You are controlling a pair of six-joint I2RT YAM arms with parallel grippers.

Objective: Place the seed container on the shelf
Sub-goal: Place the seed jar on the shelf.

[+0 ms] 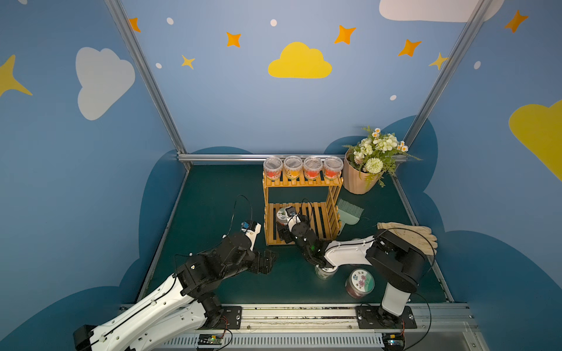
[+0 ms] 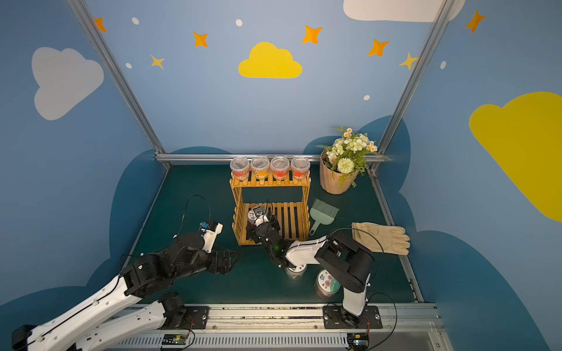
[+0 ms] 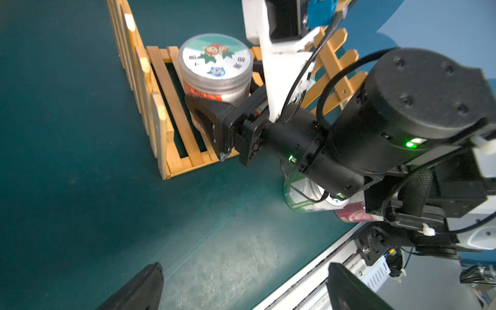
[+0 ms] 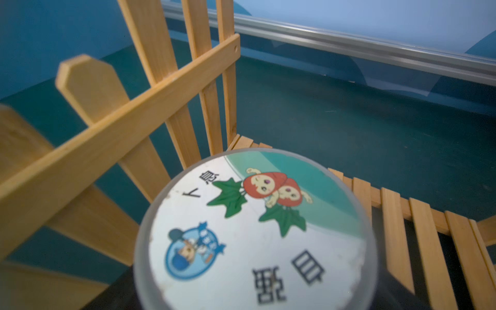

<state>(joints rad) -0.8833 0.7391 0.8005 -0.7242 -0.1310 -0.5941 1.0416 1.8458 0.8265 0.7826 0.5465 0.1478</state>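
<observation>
The seed container [image 1: 282,214] [image 2: 251,215], a grey tin with a white cartoon lid [image 3: 214,61] [image 4: 255,236], stands upright at the left end of the lower tier of the orange-tan slatted shelf [image 1: 304,182] [image 2: 270,182] [image 3: 174,115] [image 4: 128,112]. My right gripper [image 1: 284,222] [image 2: 254,224] reaches into that tier and is shut on the container, with one black finger [image 3: 212,118] pressed against its side. In the right wrist view the lid hides the fingers. My left gripper [image 1: 267,261] [image 2: 228,261] [image 3: 244,268] hovers open and empty over the green mat, left of the shelf's front.
Several clear cups [image 1: 302,167] line the shelf's top tier. A flowerpot [image 1: 362,179] stands at the back right, with a green brush [image 1: 349,209] and a pair of gloves [image 1: 407,237] nearer. Two more tins [image 1: 360,282] [image 1: 324,272] stand by the right arm near the front rail.
</observation>
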